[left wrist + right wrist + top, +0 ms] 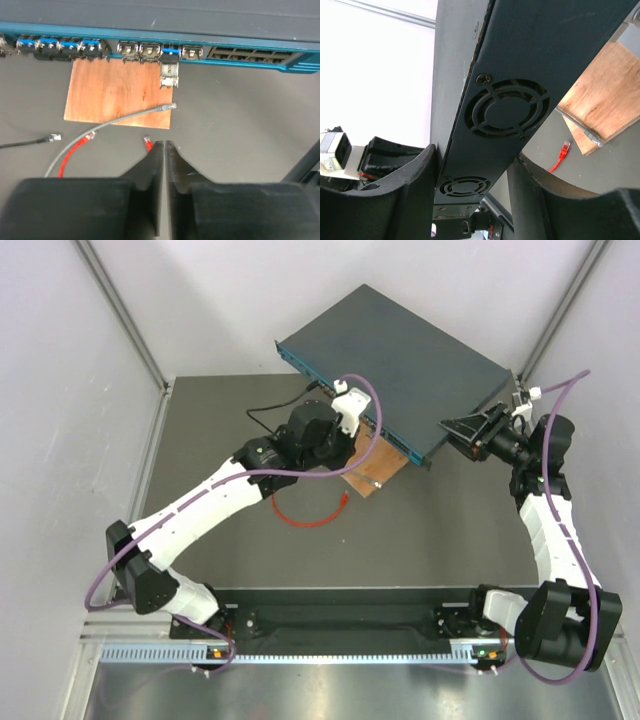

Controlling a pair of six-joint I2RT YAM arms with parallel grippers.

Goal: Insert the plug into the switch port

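The wide blue-grey switch (400,370) is held up well above your dark tabletop, with a wooden board (117,92) under its front edge. Your right gripper (472,167) has its jaws clamped on the switch's fan end, one finger on each broad face. Your left gripper (164,145) hangs above the tabletop facing the port row, jaws pressed almost together with nothing between them. A grey cable (125,117) ends on the board. The thin red cable (300,522) curls on the tabletop. The plug (343,502) sits part-way in the switch port (149,51) above the board, its end sticking out.
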